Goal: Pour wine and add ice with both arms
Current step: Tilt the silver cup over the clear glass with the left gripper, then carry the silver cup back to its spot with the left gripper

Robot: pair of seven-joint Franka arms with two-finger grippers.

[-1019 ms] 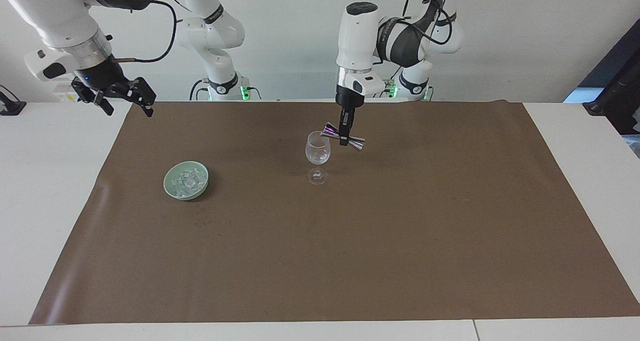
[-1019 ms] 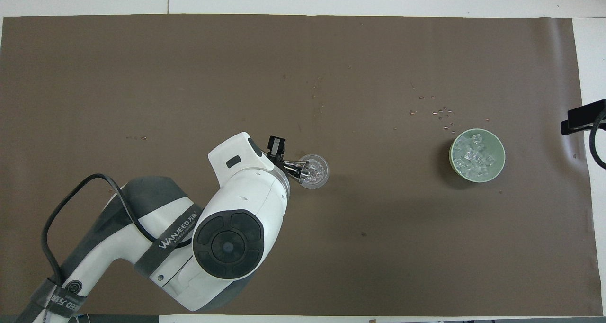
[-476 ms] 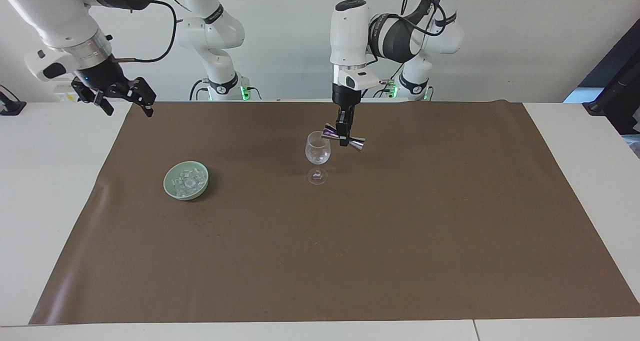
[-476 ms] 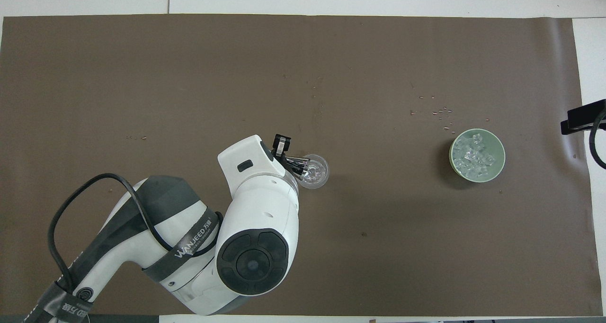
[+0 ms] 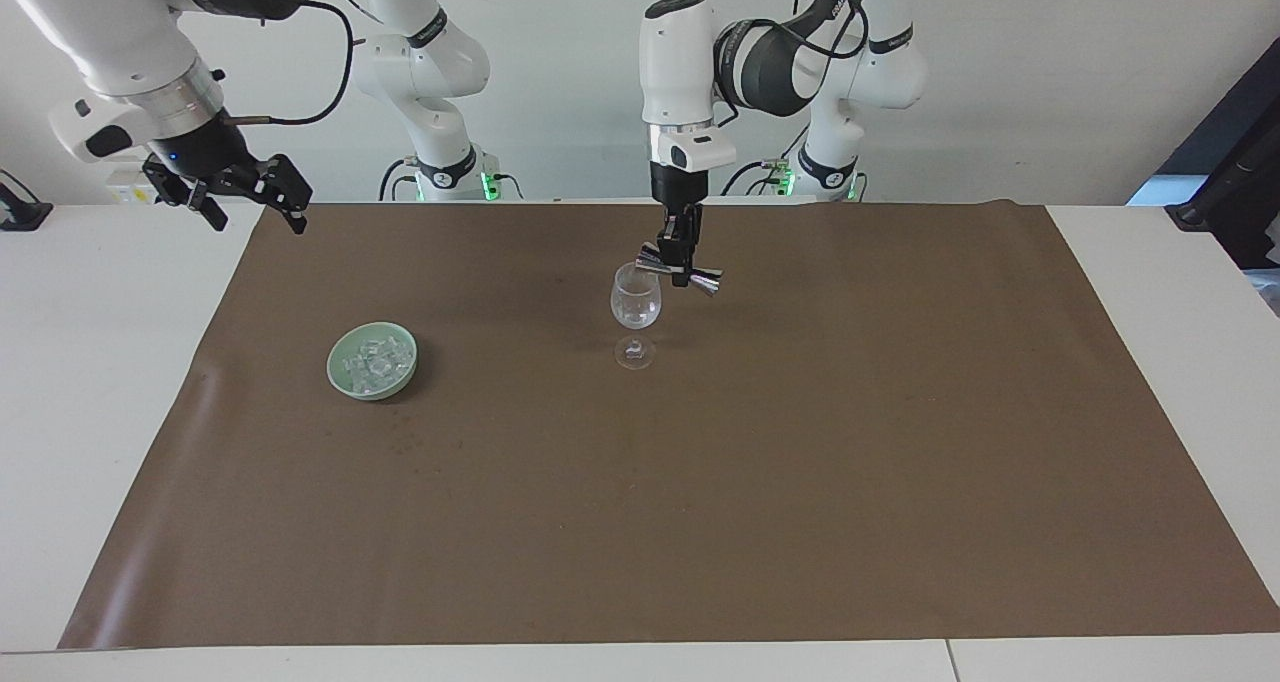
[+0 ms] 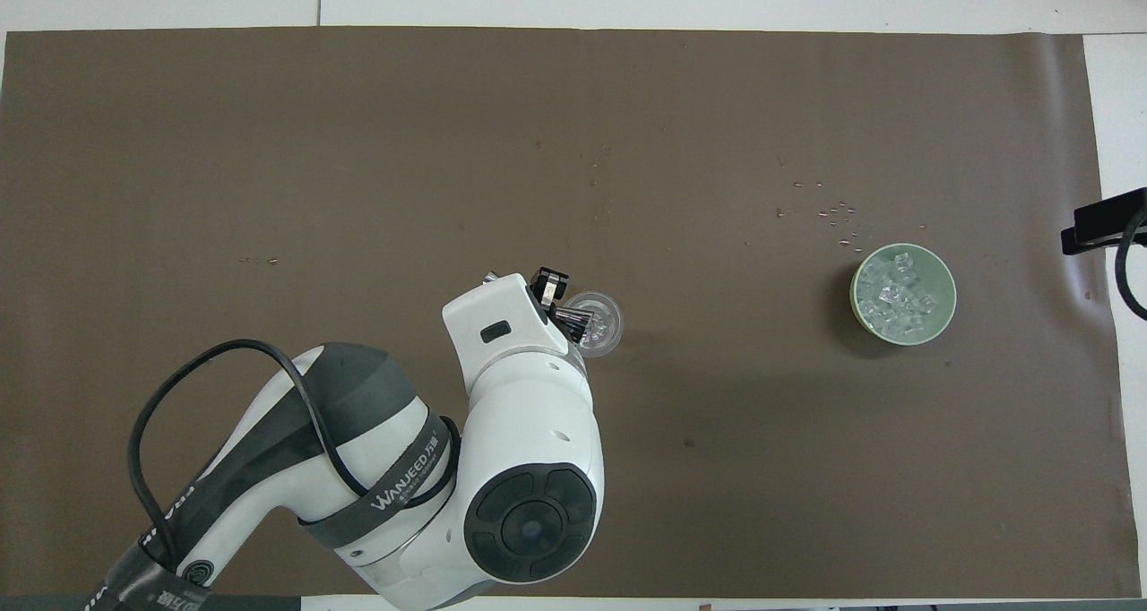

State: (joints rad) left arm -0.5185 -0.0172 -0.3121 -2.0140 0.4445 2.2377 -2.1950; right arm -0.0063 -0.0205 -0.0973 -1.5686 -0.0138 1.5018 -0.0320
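Ice (image 5: 374,363): heap of small clear chunks in pale green bowl (image 5: 345,377) on brown mat (image 5: 800,462), toward right arm's end of surface; stemmed wine glass (image 5: 635,307) upright mid-mat, well apart from it. Left gripper (image 5: 681,260) fingers clamped on silver jigger (image 5: 700,280), tilted over glass rim. Right gripper (image 5: 245,194) waits, fingers wide, over mat edge
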